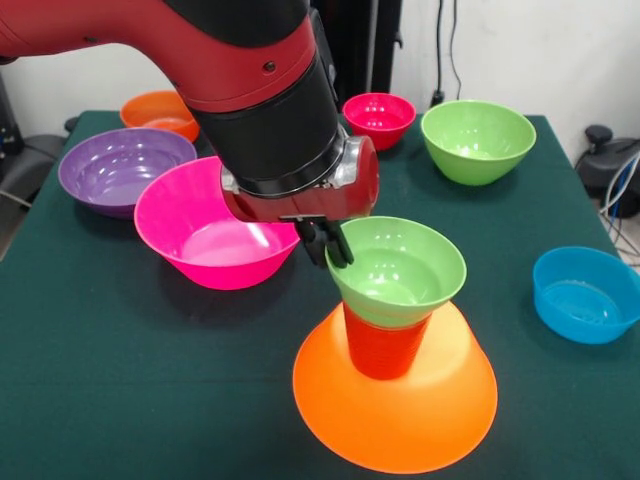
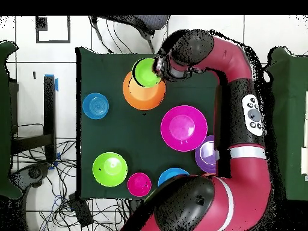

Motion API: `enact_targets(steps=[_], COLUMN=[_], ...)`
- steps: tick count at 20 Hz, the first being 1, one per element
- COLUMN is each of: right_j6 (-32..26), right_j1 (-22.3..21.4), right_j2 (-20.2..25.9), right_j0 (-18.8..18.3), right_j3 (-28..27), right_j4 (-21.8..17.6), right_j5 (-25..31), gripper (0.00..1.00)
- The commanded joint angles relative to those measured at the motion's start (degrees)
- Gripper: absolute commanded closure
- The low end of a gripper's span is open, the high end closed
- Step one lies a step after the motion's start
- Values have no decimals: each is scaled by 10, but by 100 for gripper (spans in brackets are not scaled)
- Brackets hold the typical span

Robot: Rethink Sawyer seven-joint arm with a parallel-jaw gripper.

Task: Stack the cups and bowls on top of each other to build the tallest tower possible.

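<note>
The tower stands near the table's front: a large orange bowl (image 1: 400, 410), rim down, bears the orange-red cup (image 1: 380, 350), and a small green bowl (image 1: 398, 270) sits rim up on the cup. My gripper (image 1: 330, 247) is at that green bowl's left rim, with its dark fingers closed across the rim edge. In the overhead view the green bowl (image 2: 146, 71) hides the cup over the orange bowl (image 2: 139, 96), with the gripper (image 2: 159, 65) at its side.
Loose bowls stand around: large pink (image 1: 210, 235) just left of the gripper, purple (image 1: 120, 170), orange (image 1: 160, 112), small red (image 1: 378, 118), large green (image 1: 477, 140), blue (image 1: 585, 293). Another blue bowl (image 2: 171, 175) shows overhead near the robot's base.
</note>
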Motion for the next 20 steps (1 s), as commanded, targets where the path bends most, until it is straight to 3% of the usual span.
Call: enact_targets(steps=[1, 13, 14, 20], right_j6=[-19, -25, -25, -23], right_j1=[23, 24, 24, 20], right_j2=[-24, -20, -19, -18], right_j0=[22, 20, 19, 19], right_j3=[-13, -15, -15, -6], right_j4=[-37, -31, -31, -28], right_j5=[42, 52, 52, 44], gripper=[100, 100, 0, 0])
